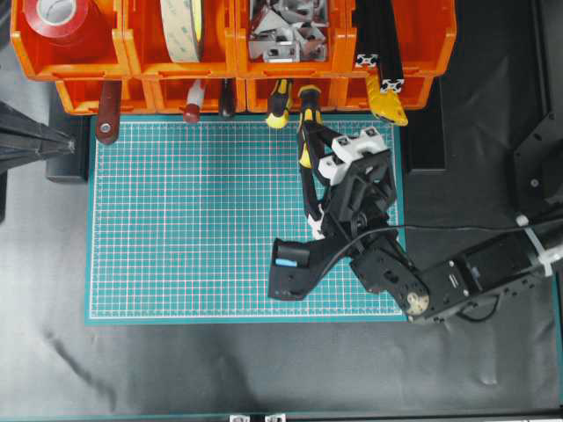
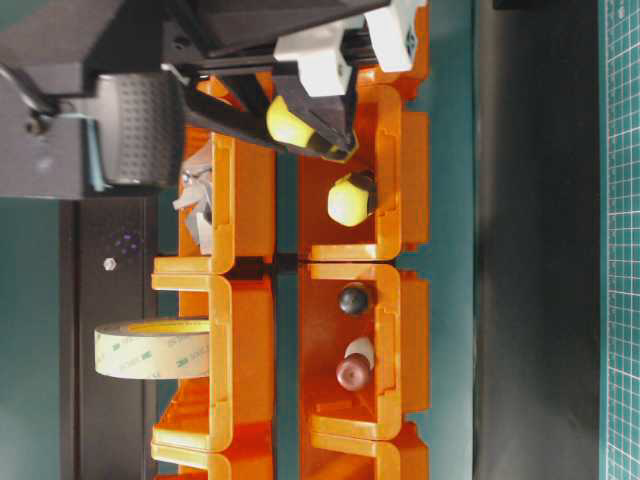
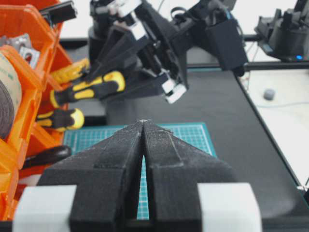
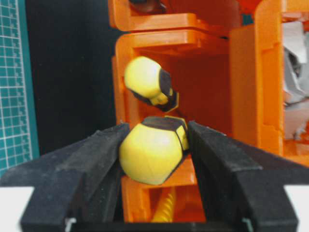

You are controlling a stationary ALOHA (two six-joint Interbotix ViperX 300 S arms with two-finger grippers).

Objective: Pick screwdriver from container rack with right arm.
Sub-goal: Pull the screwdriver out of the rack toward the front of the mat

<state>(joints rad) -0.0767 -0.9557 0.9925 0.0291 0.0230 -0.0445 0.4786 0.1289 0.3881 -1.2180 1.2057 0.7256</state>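
Observation:
The screwdriver has a yellow-and-black handle that sticks out of a lower bin of the orange container rack over the mat's top edge. Its shaft is hidden in the bin. My right gripper is shut on that handle. In the right wrist view the yellow butt sits pinched between both black fingers. A stubbier yellow-and-black tool lies in the same bin, just to the left in the overhead view. My left gripper is shut on nothing, off the mat's left edge.
The green cutting mat lies below the rack. The upper bins hold a red tape roll, a beige tape roll, metal brackets and black extrusions. Red-handled tools hang from the lower bins at the left.

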